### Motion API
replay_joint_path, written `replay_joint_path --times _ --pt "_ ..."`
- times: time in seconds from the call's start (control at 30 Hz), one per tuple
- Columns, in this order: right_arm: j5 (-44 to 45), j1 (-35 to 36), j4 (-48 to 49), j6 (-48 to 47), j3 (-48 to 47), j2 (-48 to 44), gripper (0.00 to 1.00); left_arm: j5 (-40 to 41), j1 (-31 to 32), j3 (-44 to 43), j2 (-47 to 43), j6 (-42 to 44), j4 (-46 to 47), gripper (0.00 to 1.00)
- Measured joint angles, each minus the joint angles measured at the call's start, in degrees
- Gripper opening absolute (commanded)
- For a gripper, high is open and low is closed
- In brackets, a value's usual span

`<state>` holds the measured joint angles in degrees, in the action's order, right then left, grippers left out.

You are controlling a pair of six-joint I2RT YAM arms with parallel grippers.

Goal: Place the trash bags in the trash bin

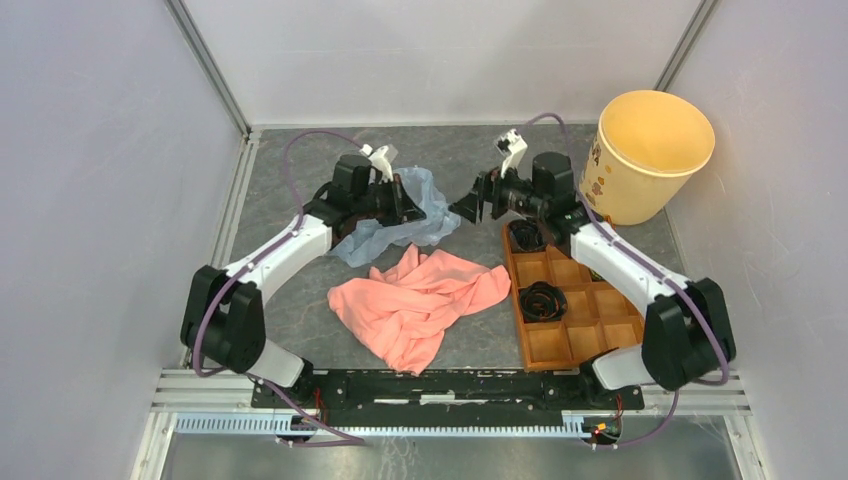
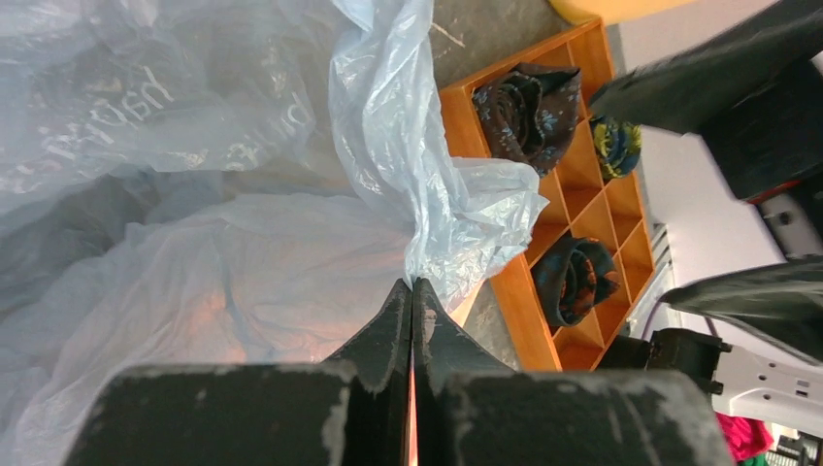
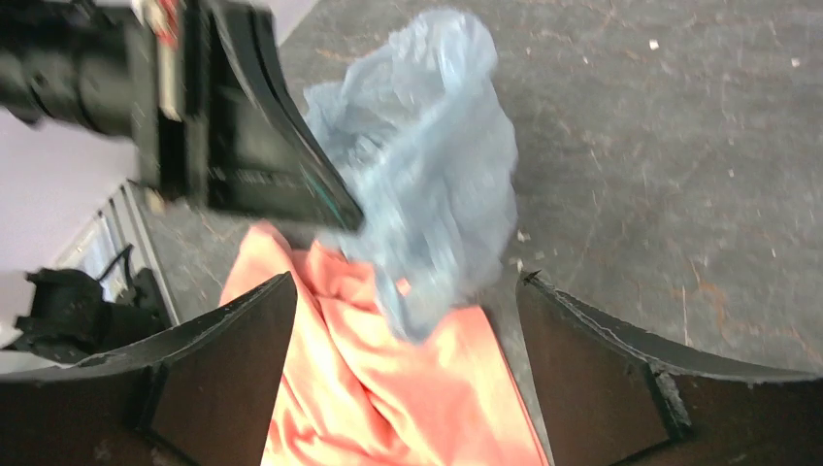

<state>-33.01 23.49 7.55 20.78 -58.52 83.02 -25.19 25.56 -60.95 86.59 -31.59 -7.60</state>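
Slippage is judged the chief risk. Well to the left of the trash bin (image 1: 655,155), the left jaws are pressed fully together on a thin fold of the blue bag (image 2: 427,175). So little film is pinched that it could be pulled free once the bag is lifted and carried. Loose film hangs out of the grip, so the pink bag (image 1: 420,300), which is touched and partly overlapped by the blue one, may be dragged along. Nearer the bin, the right jaws are held wide open with nothing in them and are faced toward the blue bag. If they are closed too soon, only the pink bag beneath may be caught, and a knock against the left jaws is possible because the two are near each other. The wooden tray (image 1: 570,300) lies just beside the bin and under any straight path to it, so trailing film could be snagged on its dividers or on the bin's rim.

The blue bag is crumpled on the counter (image 1: 300,320), its long axis laid roughly across toward the bin and the pinched fold turned that way. The pink bag is spread on a slant, one tail pointed at the tray. The bin is stood upright, mouth upward, and no bag is seen inside it.
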Motion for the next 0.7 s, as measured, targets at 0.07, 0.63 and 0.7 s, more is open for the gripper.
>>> replay_joint_path --times 0.07,0.63,0.7 --pt "0.35 -0.35 0.98 -1.18 4.35 -3.02 0.9 -1.05 -1.2 0.81 -1.77 -0.44 0.02 0.02" --pt "0.72 2.84 24.5 15.87 17.62 2.1 0.56 -6.12 -2.56 4.13 -3.69 -4.66 2.23 0.02" --pt "1.29 3.63 24.81 17.29 16.35 3.87 0.45 -6.45 -2.56 4.13 -3.65 -4.76 2.25 0.02"
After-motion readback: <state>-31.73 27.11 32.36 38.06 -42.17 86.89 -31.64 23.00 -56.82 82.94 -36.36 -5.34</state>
